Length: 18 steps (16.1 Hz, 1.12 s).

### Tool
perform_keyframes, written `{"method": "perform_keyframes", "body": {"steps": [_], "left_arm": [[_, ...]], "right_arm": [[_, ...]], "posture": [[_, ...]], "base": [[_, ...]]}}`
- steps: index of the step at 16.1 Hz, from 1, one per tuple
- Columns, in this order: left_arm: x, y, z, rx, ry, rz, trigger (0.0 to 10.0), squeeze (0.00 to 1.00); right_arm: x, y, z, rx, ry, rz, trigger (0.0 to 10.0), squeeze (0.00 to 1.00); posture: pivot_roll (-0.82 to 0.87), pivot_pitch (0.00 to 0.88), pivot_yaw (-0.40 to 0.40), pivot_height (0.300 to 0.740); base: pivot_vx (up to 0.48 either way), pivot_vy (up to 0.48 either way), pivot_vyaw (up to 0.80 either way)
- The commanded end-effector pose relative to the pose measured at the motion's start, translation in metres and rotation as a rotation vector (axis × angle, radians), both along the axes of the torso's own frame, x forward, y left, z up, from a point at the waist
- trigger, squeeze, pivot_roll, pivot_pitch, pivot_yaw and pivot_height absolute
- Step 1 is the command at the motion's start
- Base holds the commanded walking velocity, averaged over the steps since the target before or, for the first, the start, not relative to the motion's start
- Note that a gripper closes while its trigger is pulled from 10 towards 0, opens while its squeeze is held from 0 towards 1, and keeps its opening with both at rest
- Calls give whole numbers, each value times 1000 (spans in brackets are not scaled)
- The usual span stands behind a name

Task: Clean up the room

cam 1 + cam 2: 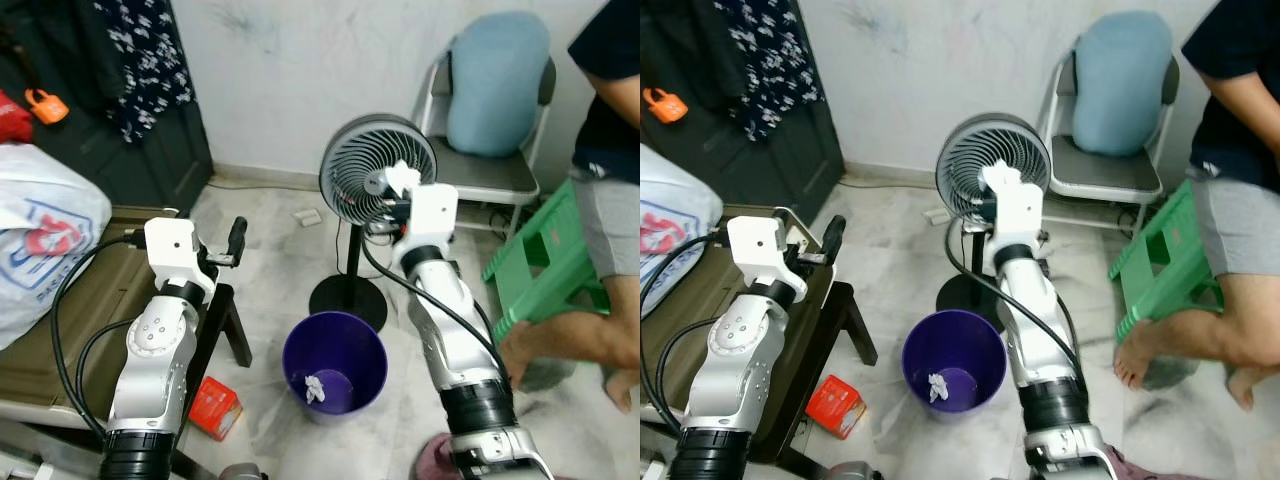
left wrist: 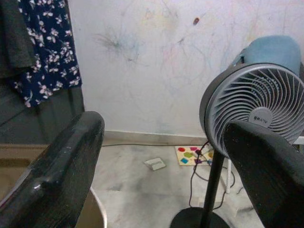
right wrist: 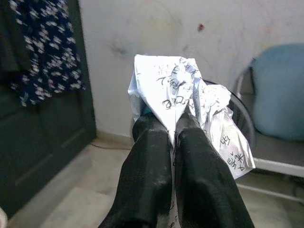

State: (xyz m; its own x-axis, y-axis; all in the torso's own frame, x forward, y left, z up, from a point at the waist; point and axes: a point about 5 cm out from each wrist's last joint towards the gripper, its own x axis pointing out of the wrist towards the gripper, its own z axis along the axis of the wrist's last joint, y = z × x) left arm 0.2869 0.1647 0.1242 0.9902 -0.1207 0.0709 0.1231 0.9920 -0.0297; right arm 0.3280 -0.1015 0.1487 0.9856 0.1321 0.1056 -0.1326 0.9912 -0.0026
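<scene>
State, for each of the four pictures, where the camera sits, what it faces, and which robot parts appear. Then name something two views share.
Left eye: head, looking down at purple bin; both arms.
Right eye: same scene; right claw raised.
Left wrist: along open left claw toward fan.
Right wrist: along fingers pinching crumpled paper.
Shared: both wrist views show the scribbled wall.
</scene>
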Motion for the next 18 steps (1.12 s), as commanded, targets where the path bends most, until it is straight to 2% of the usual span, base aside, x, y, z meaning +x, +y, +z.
{"method": "perform_keyframes", "body": {"steps": [1, 5, 8, 9, 11, 12, 13, 15, 18], "left_arm": [[-2, -3, -4, 22, 6, -2, 10000, 0], [-2, -13, -2, 36, -7, -27, 10000, 0], [-4, -13, -4, 32, -3, -31, 10000, 0], [-4, -13, -3, 44, -7, -34, 10000, 0], [-14, -14, -7, 82, 9, -100, 10000, 0], [-19, -14, -10, 95, 22, -119, 10000, 0], [-24, -14, -11, 110, 30, -142, 10000, 0], [-35, -11, -15, 143, 41, -208, 10000, 0], [-44, 0, -20, 159, 70, -202, 10000, 0]], "right_arm": [[4, 5, -5, -5, 22, -5, 10000, 0], [9, 16, -9, 1, 38, 17, 10000, 0], [11, 13, -20, 2, 93, -20, 10000, 0], [12, 7, -22, -16, 99, -42, 10000, 0], [6, -23, -35, -48, 199, -203, 10000, 0], [1, -31, -40, -46, 233, -248, 10000, 0], [-6, -40, -43, -56, 253, -288, 10000, 0], [-31, -70, -48, -76, 304, -366, 10000, 0], [-60, -86, -60, -112, 380, -372, 10000, 0]], "posture": [[112, 0, 2, 740], [109, 11, -1, 740], [106, 30, -7, 740], [108, 32, -7, 740], [112, 51, 6, 740], [111, 59, 16, 740], [108, 62, 19, 740], [88, 60, 14, 740], [70, 84, 21, 740]], "base": [[0, 0, 800], [0, 0, 734], [0, 0, 0], [0, 0, 0], [0, 0, 0], [0, 0, 0], [0, 0, 0], [0, 0, 0], [0, 0, -533]]}}
